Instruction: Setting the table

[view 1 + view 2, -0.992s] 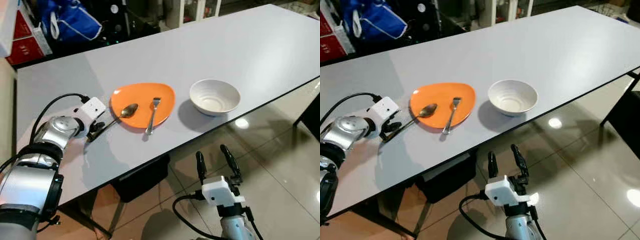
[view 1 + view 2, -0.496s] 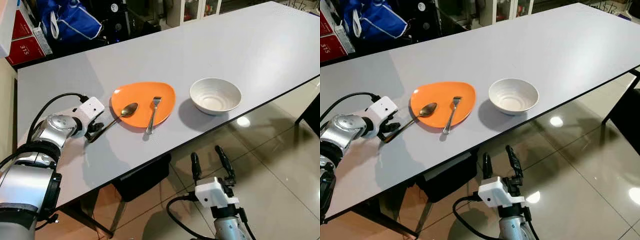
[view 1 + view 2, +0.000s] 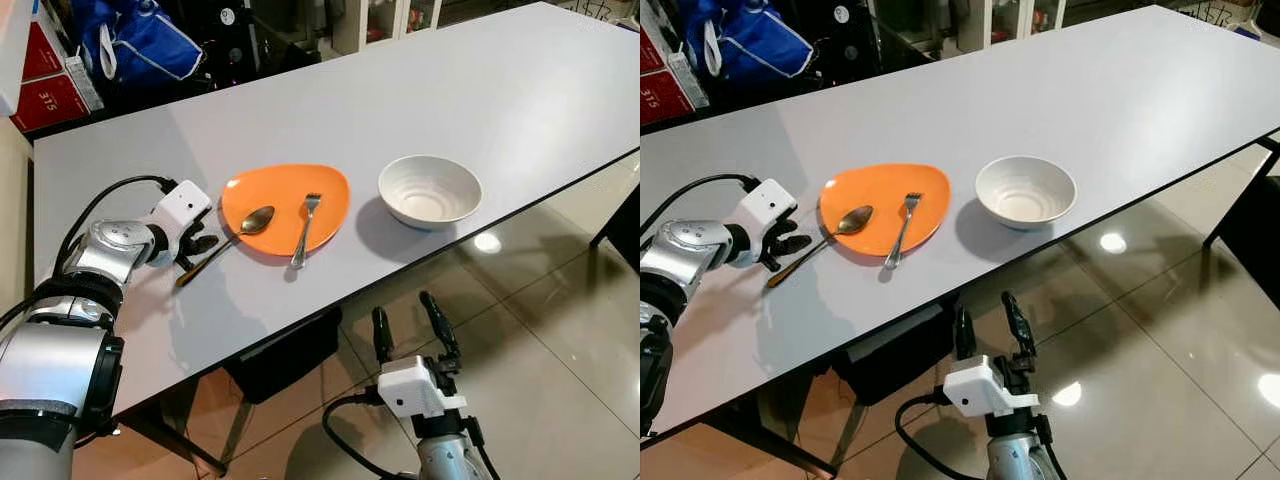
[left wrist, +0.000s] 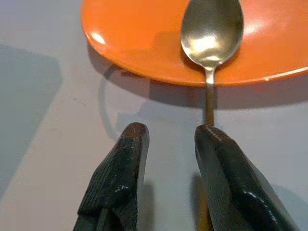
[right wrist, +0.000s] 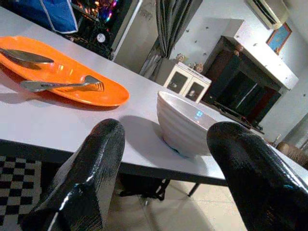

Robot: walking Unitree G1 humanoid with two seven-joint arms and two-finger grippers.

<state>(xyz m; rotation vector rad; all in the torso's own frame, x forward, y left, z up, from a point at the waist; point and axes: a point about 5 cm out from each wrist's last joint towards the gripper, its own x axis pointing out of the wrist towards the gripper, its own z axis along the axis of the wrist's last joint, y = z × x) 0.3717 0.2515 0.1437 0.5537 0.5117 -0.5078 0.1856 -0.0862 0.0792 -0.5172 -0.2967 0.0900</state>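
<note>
Eye views: grey table [image 3: 480,90]. Orange plate [image 3: 290,190] carries a fork [image 3: 305,230] and the bowl of a spoon [image 3: 232,240]; the spoon handle runs off the rim onto the table. White bowl [image 3: 430,190] sits just beside the plate. Left gripper [image 3: 195,250] lies low over the table at the handle end, forearm reaching in from the table's near edge. Right gripper [image 3: 410,325] hangs below the table edge, fingers up and spread, empty.

Left wrist view: fingers [image 4: 120,178] parted by a narrow gap, nothing held; the handle runs under or against one finger, contact unclear.

Right wrist view: plate, fork and bowl seen edge-on.

Risk, as judged: closing off-centre could flick the spoon off the rim or nudge the plate toward the near edge.
</note>
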